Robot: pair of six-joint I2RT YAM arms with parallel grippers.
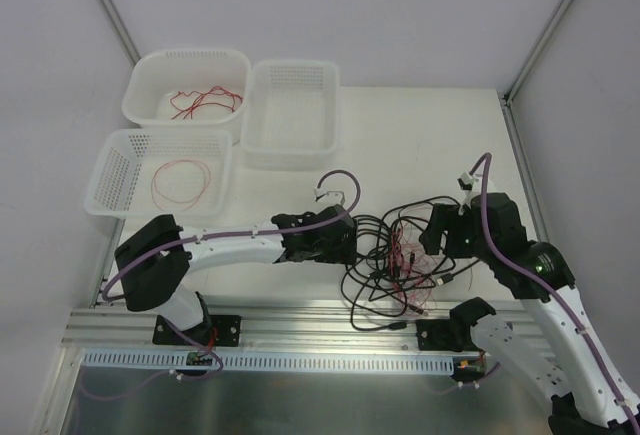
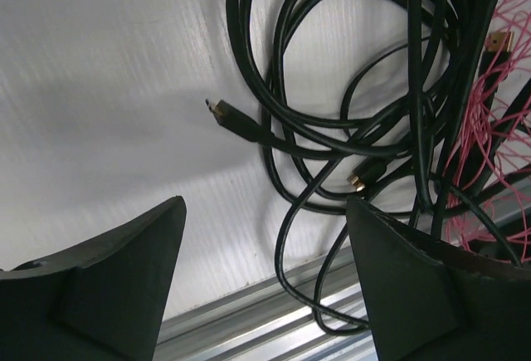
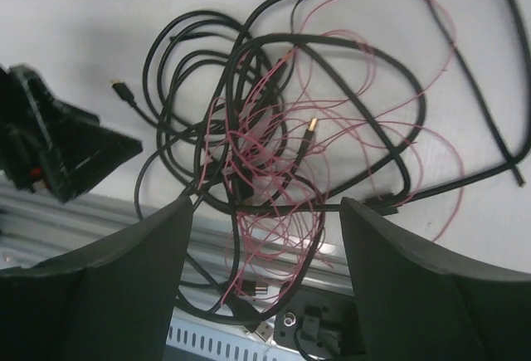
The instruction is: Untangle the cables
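A tangle of black cables (image 1: 375, 230) and thin red wires (image 1: 410, 255) lies at the table's near edge between my two grippers. My left gripper (image 1: 352, 242) is open and empty just left of the tangle. In the left wrist view the gripper (image 2: 265, 205) hangs above the black cables (image 2: 282, 129), with a small plug (image 2: 232, 120) ahead and red wires (image 2: 489, 120) at the right. My right gripper (image 1: 437, 232) is open and empty over the tangle's right side. In the right wrist view the gripper (image 3: 267, 207) frames the red wires (image 3: 265, 170) and a black cable (image 3: 398, 141).
Three white baskets stand at the back left. One (image 1: 150, 65) holds red wires (image 1: 205, 103). The nearer one (image 1: 110, 170) holds a red wire loop (image 1: 180, 183). The third (image 1: 290, 150) shows nothing inside. Some cable loops hang over the aluminium rail (image 1: 300, 320).
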